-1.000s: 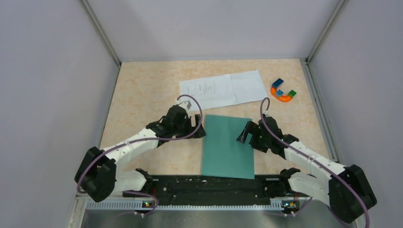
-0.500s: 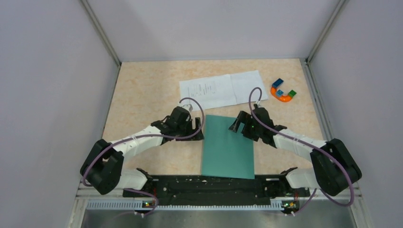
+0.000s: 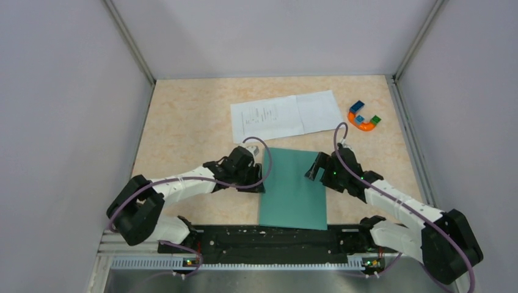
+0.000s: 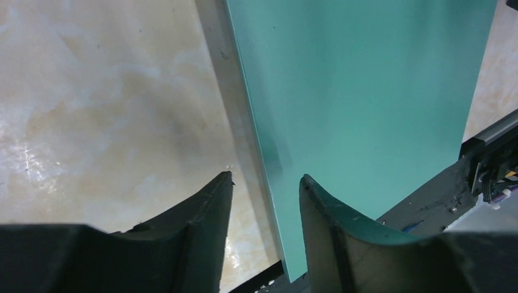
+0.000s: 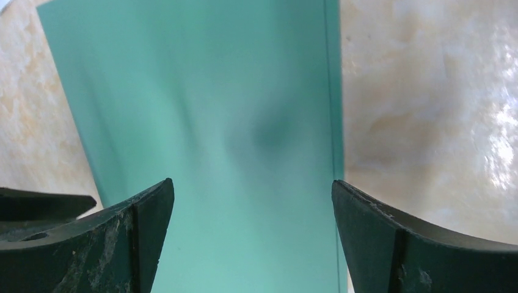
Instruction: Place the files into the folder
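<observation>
Left gripper [image 4: 266, 177] is half closed round the folder [image 4: 366, 91] edge, maybe not pinching yet; it could slip. Right gripper [image 5: 251, 182] is spread wide.

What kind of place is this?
Probably a robot test booth: two arms bolted to a table, plain grey walls boxing it in, and a folder, papers and toy laid out.

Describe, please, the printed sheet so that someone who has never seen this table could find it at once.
On the beige table, look past the teal folder toward the far edge, where two white sheets lie side by side. Take the left sheet. It bears small dark print, whereas its right neighbour looks nearly blank.
</observation>
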Tool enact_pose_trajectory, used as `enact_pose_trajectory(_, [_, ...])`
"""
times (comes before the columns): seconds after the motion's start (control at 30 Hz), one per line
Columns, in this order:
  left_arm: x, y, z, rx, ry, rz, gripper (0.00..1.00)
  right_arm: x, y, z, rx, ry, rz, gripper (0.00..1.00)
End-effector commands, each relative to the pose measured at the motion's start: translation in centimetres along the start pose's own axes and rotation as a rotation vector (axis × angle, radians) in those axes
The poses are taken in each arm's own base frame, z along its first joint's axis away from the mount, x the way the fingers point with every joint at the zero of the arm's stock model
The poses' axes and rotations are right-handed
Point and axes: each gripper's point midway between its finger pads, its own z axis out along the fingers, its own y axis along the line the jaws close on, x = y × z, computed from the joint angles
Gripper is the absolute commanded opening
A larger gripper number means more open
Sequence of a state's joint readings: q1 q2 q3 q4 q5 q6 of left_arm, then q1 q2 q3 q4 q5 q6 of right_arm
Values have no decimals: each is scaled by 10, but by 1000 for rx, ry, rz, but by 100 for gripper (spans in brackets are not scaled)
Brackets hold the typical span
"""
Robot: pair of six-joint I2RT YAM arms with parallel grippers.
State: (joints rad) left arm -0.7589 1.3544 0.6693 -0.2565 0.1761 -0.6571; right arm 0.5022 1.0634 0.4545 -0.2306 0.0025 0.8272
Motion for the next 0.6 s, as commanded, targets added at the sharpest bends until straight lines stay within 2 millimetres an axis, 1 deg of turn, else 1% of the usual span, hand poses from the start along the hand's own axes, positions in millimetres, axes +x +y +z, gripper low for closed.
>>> enact_pose_trajectory(0.0, [-11,-7,11,20,-26,1,48,14,-12,-7,24,26,17,99])
enact_pose_trajectory(0.1, [-16,-5,17,-3,-32,-2,44,19,-16,-5,32,36,17,99])
enact_pose_trajectory(0.23, [-18,-1,26,-31,-29,-8,36,20,-17,5,32,34,17,99])
enact_pose_trajectory(0.33, [-23,6,30,-70,-37,-15,29,22,-8,12,-10,60,8,99])
enact_pose_trajectory(0.4, [-27,11,32,-99,-42,-23,26,18,2,18,-42,57,1,99])
enact_pose_trajectory(0.47, [-31,15,34,-114,-49,-31,24,12,12,24,-63,55,-13,99])
enact_pose_trajectory(0.57, [-41,22,36,-139,-67,-45,22,-3,26,35,-76,41,-36,99])
